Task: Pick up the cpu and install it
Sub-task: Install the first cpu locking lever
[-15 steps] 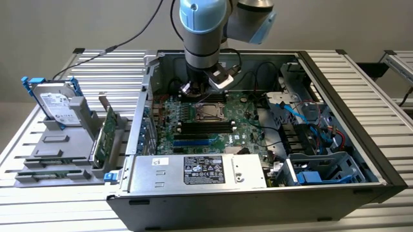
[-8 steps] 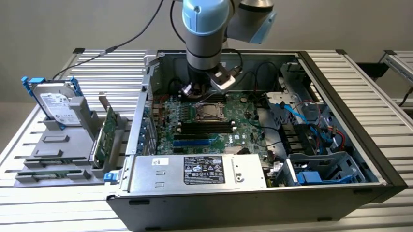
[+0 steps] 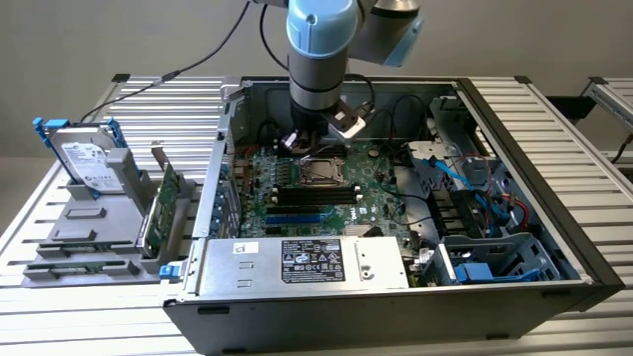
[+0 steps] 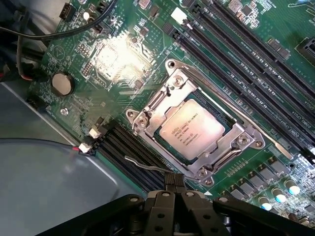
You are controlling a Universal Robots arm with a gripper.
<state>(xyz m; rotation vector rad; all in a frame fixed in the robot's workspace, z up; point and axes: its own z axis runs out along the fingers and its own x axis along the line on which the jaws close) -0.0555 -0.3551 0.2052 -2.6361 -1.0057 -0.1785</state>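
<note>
We see an open computer case (image 3: 396, 330) lying on its side on a slatted metal tabletop (image 3: 583, 141). Inside it lie a green motherboard (image 3: 371, 200), a boxed power supply (image 3: 307, 263) along the near wall, and a drive cage (image 3: 499, 256) with blue cables (image 3: 463, 174) towards the exterior view's right. The cpu (image 3: 319, 172) sits in its socket on the motherboard, its dull silver top facing up, beside the black memory slots (image 3: 316, 196). On the exterior view's left, outside the case, a grey rack (image 3: 89, 222) holds an upright hard drive (image 3: 84, 154) in a blue bracket and a green card (image 3: 158, 211) standing on edge. The arm comes straight down into the case, and its pincer (image 3: 307, 147) hangs just above the socket. From the wrist we read more: the cpu (image 4: 193, 129) lies flat with faint print on its top, framed all round by the socket's bright metal frame (image 4: 147, 118), with a long lever (image 4: 246, 118) running along one side between the frame and the memory slots (image 4: 246, 64). A coin cell (image 4: 63, 83) sits on the motherboard (image 4: 98, 113) well apart from the socket. The pincer (image 4: 173, 184) has its black fingers pressed together with nothing between them, their tips at the frame's edge above a second, shorter lever (image 4: 147, 164); we cannot tell whether they touch it.
</note>
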